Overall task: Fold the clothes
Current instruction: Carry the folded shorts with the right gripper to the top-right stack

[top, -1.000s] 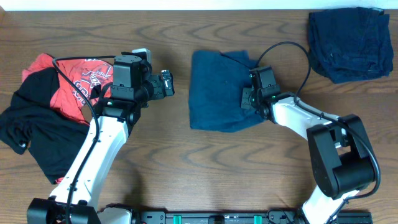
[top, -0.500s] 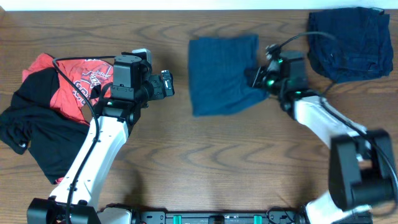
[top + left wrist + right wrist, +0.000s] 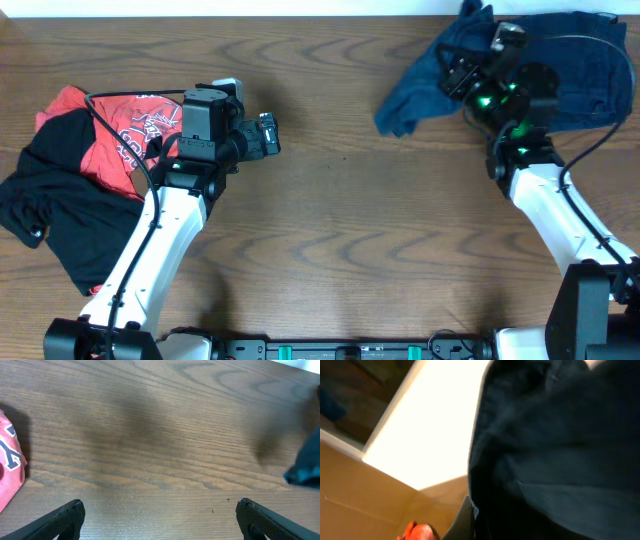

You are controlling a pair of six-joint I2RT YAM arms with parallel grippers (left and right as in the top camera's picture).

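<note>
The blue garment [image 3: 415, 95], flat at mid-table a second ago, now hangs bunched from the right gripper [image 3: 470, 75], which is clamped on it beside the navy denim pile [image 3: 590, 70]. The left gripper [image 3: 268, 135] stays spread apart and unmoved. Behind it, the red T-shirt [image 3: 120, 130] has white lettering too small to read.

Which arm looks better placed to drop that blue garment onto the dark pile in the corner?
Right: the right gripper is shut on the blue garment, right by the navy pile; the left gripper hangs open near the red T-shirt.
</note>
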